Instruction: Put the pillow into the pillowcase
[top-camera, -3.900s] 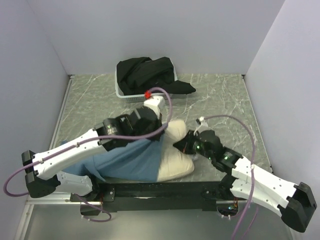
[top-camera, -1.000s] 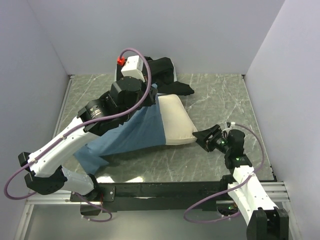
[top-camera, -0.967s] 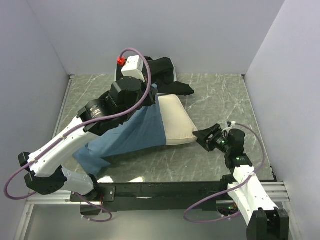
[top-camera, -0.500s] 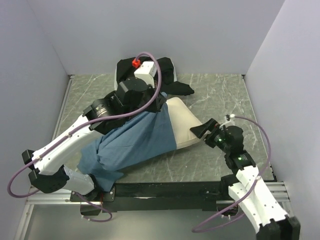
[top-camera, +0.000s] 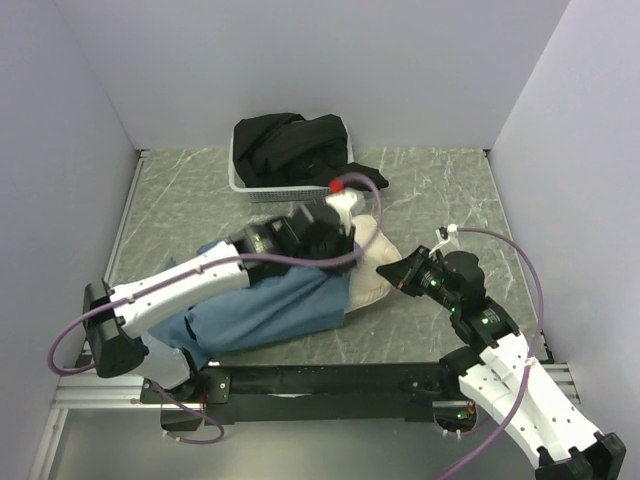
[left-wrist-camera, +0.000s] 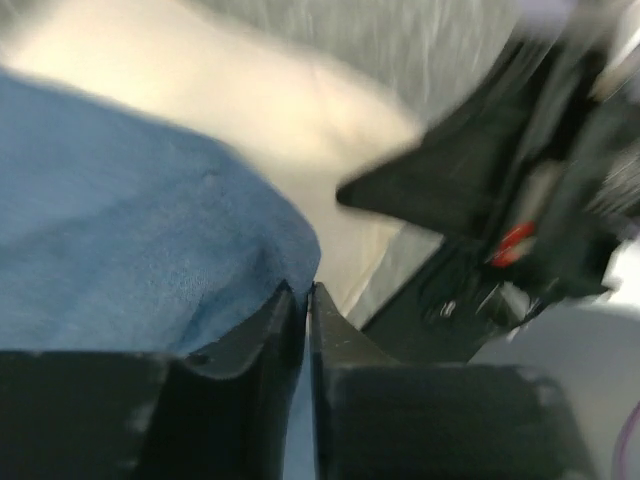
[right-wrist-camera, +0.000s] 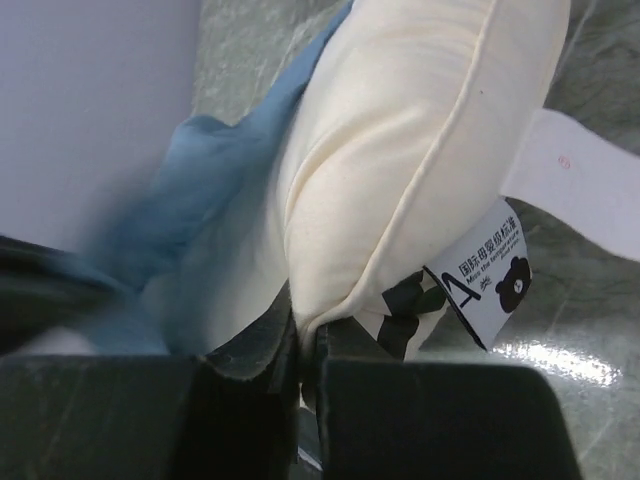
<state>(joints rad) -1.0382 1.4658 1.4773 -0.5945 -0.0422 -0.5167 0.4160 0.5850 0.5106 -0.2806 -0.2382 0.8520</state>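
Currently the soft cream-white rectangular pillow (top-camera: 370, 285) lies mid-table toward the near edge of the grey marbled table (top-camera: 450, 200). Approx. its left part sits inside the thin slate-blue fabric pillowcase (top-camera: 270, 305), w/ the right end sticking out. L gripper (left-wrist-camera: 303, 290) is opening at the pillowcase hem. R gripper (right-wrist-camera: 305, 335) is clamped on the pillow's corner seam, next to a white printed label (right-wrist-camera: 480, 270). White plastic basket (top-camera: 240, 180) w/ black cloth (top-camera: 300, 145) is at the far edge.
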